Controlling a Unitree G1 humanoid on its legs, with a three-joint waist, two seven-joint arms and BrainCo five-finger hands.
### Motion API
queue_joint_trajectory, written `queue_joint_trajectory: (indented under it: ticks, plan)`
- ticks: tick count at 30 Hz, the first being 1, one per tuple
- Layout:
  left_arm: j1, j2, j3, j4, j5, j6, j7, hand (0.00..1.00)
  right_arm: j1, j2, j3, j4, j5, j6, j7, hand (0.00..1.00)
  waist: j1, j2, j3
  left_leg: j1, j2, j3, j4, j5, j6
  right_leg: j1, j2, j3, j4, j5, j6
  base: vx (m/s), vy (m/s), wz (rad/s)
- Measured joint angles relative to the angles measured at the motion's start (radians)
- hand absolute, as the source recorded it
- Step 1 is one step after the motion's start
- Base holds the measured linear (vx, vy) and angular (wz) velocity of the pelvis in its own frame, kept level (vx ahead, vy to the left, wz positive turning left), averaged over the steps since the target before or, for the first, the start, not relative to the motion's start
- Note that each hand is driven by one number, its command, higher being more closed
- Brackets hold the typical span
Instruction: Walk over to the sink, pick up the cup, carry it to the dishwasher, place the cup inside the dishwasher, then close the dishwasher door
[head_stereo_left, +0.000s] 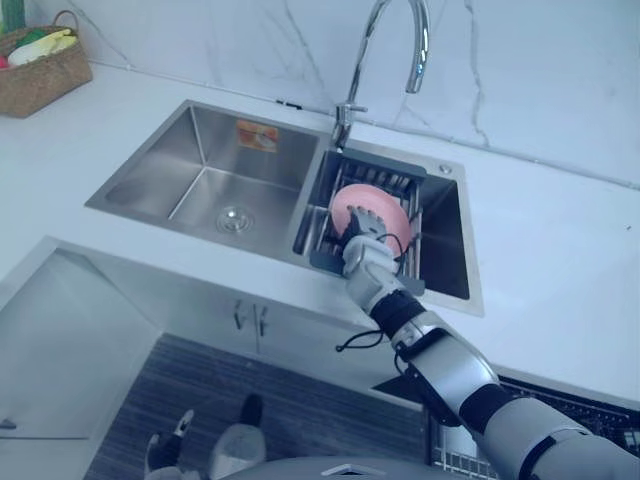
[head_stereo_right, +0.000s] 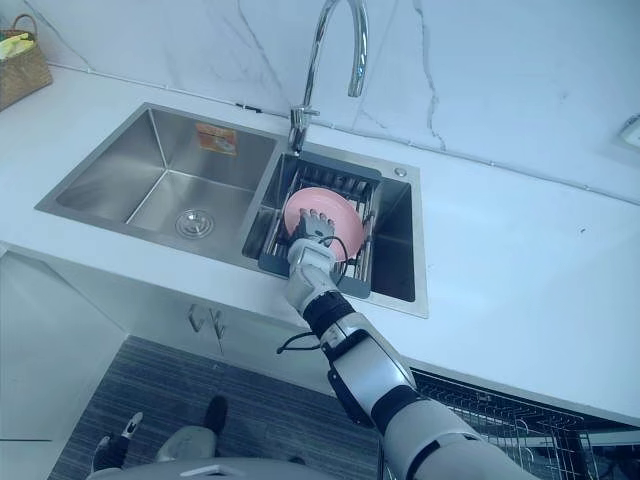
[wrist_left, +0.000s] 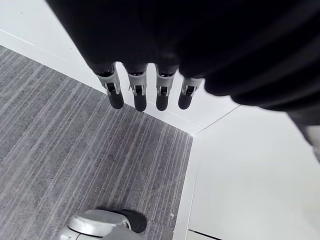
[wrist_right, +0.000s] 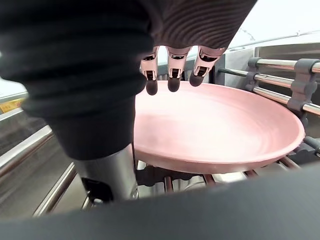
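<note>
While on rack (head_stereo_right: 330, 172), pink plate (head_stereo_right: 330, 205) face-up.

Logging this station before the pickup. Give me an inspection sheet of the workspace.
Surface: white counter with double steel sink.
Job's things: pink plate on dark rack in right basin.
Clutter: wicker basket, counter's far left.
Robot hands: right robot hand at plate's near edge, grip unclear; left robot hand open above grey striped floor.
Cables: black cable looping off right robot wrist.
Surroundings: faucet, marble wall, wire rack lower right.

Marble wall (head_stereo_left: 520, 60) behind white counter (head_stereo_left: 560, 250); grey striped floor (head_stereo_left: 300, 410).
</note>
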Motion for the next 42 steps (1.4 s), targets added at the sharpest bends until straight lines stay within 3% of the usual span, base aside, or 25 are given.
queue_joint_trajectory:
  ticks: [2,10,15,22,29,34,42]
  plan:
    - [-0.003,0.001,-0.002,0.000,-0.001,0.002,-0.001,0.00,-0.005,-0.001,0.000,0.027,0.013,0.000,-0.010,1.00,0.005,0.000,0.000,0.000,0.000,-0.001,0.000,-0.003,-0.004,0.001,0.001,0.000,-0.002,0.000,0.000,0.00,0.000,0.00]
    - [-0.086,0.006,-0.004,-0.022,-0.042,0.121,-0.028,0.00,-0.006,0.030,0.025,0.023,-0.004,0.008,0.005,1.00,-0.006,0.000,0.000,0.004,0.007,0.034,0.000,-0.006,-0.008,-0.007,0.004,0.027,-0.016,0.010,-0.005,-0.01,-0.008,-0.11]
    - [-0.115,-0.003,0.019,-0.029,-0.061,0.137,-0.028,0.00,0.014,0.055,0.024,0.021,-0.015,-0.013,0.004,1.00,-0.033,0.001,0.001,0.026,0.004,0.050,0.000,-0.014,-0.008,0.009,-0.002,0.035,-0.018,0.008,0.001,0.01,-0.009,-0.10]
    - [-0.127,-0.005,0.024,-0.005,-0.064,0.140,-0.025,0.00,0.060,0.054,0.053,-0.042,-0.066,-0.111,-0.021,1.00,-0.047,0.000,0.001,0.038,0.002,0.065,0.000,-0.018,-0.008,0.013,-0.007,0.048,-0.018,0.007,0.002,0.01,-0.009,-0.05]
    - [-0.148,-0.003,0.044,0.052,-0.068,0.134,-0.016,0.00,0.120,-0.045,0.162,-0.365,-0.145,-0.293,-0.029,1.00,-0.081,0.000,0.001,0.045,0.013,0.081,0.000,-0.019,-0.009,0.010,0.001,0.072,-0.019,0.012,-0.004,-0.01,-0.020,-0.09]
    - [-0.156,0.004,0.050,0.084,-0.068,0.133,-0.016,0.00,0.190,-0.113,0.186,-0.550,-0.176,-0.421,0.030,1.00,-0.104,-0.001,-0.001,0.055,0.018,0.102,0.000,-0.024,-0.010,0.005,0.003,0.101,-0.016,0.014,-0.006,-0.03,-0.008,-0.14]
    - [-0.154,0.016,0.050,0.102,-0.068,0.133,-0.016,0.00,0.263,-0.207,0.176,-0.656,-0.174,-0.502,0.108,1.00,-0.125,-0.014,-0.015,0.054,0.019,0.120,0.000,-0.028,-0.014,-0.011,0.003,0.126,-0.012,0.019,-0.006,-0.01,0.000,-0.09]
